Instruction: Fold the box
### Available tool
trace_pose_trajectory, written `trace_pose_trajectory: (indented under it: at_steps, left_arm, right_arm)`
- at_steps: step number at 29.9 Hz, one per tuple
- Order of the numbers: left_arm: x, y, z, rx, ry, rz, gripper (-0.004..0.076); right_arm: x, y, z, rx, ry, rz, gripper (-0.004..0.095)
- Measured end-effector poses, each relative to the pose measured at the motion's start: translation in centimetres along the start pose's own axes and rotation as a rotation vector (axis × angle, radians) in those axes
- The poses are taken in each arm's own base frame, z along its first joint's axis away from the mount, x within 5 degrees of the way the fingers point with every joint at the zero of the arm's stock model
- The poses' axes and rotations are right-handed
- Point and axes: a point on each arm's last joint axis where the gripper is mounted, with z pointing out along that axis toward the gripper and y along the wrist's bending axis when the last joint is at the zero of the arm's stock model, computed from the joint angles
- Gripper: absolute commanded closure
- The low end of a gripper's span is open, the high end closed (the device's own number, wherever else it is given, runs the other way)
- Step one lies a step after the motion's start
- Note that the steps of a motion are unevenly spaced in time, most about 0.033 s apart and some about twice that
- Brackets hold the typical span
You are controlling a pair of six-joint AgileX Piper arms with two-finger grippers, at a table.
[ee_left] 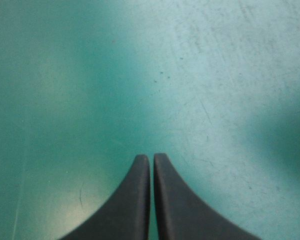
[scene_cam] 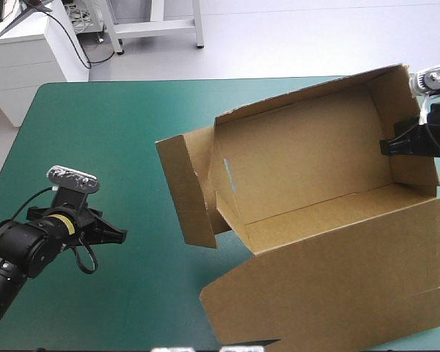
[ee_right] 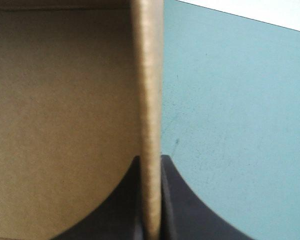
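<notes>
The brown box (scene_cam: 308,158) stands as an open tray on the right half of the table, its walls raised and its lid (scene_cam: 337,282) lying flat toward the near edge. A loose side flap (scene_cam: 185,192) sticks out on its left. My right gripper (scene_cam: 394,145) is at the box's right wall, shut on that wall; the wall's edge (ee_right: 149,125) runs up between the black fingers (ee_right: 177,200). My left gripper (scene_cam: 117,235) is moving well above the bare teal-green cover at the table's left, well away from the box, shut on nothing (ee_left: 151,159).
The teal-green table cover (scene_cam: 95,147) lies bare on the left and along the far edge. The box's lid reaches past the table's right and near edges.
</notes>
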Motion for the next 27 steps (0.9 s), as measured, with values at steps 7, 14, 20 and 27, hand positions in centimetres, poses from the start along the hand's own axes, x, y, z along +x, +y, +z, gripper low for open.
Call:
trace_pose_trajectory:
  at_steps: [7, 14, 20, 27]
  left_arm:
    - [1.4, 2.6, 2.4, 0.128, 0.008, -0.166, 0.0707]
    - [1.3, 5.2, 5.1, 0.358, -0.034, -0.319, 0.0709]
    - [0.0, 5.5, 7.3, 0.569, -0.140, -0.393, 0.0716]
    - [-0.4, 5.3, 9.6, 0.744, -0.139, -0.496, 0.0649]
  right_arm:
    - [0.0, 0.1, 0.0, -0.009, -0.005, 0.003, 0.0927]
    - [-0.1, 0.2, 0.0, -0.022, -0.012, 0.008, 0.0927]
    - [-0.2, 0.3, 0.0, -0.033, -0.018, 0.013, 0.0927]
    - [-0.2, 0.3, 0.0, -0.035, -0.019, 0.013, 0.0927]
